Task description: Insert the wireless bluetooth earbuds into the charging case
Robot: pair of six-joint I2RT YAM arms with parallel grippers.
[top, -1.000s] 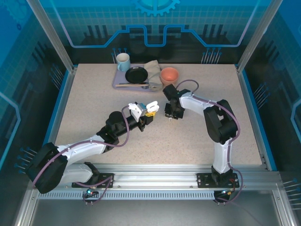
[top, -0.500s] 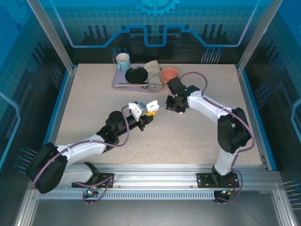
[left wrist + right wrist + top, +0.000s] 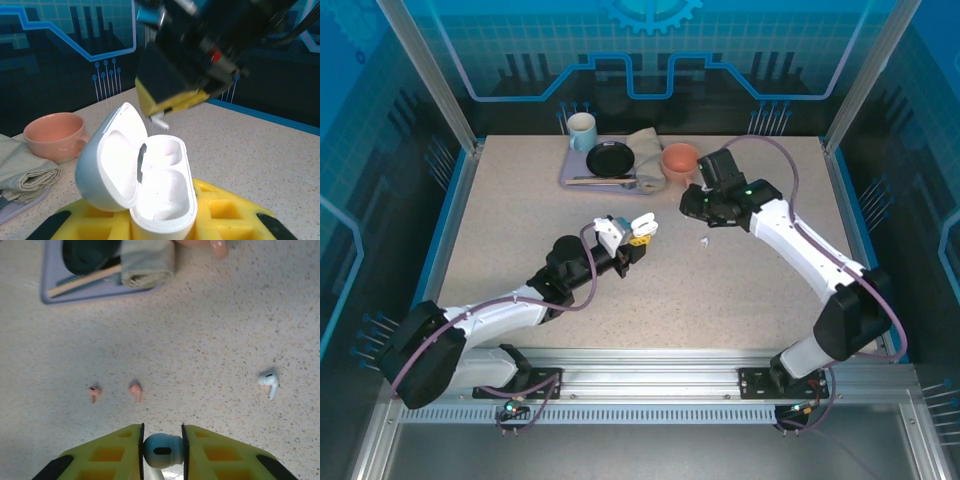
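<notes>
The left pincer (image 3: 632,243) is clamped on the charging case (image 3: 160,190) near the middle of the desk (image 3: 520,220). The case is white, its lid swung open to the left, and both of its wells look empty in the left wrist view. Along the far edge, a little left of the middle, lies a lavender tray (image 3: 568,172) with a folded cloth (image 3: 22,170) on it and a pink cup (image 3: 680,158) just beside its right end.

The right pincer (image 3: 703,212) hangs right of the case and toward the far edge, gripping a white earbud (image 3: 161,449) between its yellow fingers (image 3: 110,450). On the desk below it lie two pink earbuds (image 3: 94,391) (image 3: 135,390), close together and apart from the case. Farther right lies a loose white earbud (image 3: 268,381), alone on the desk just right of the middle.
</notes>
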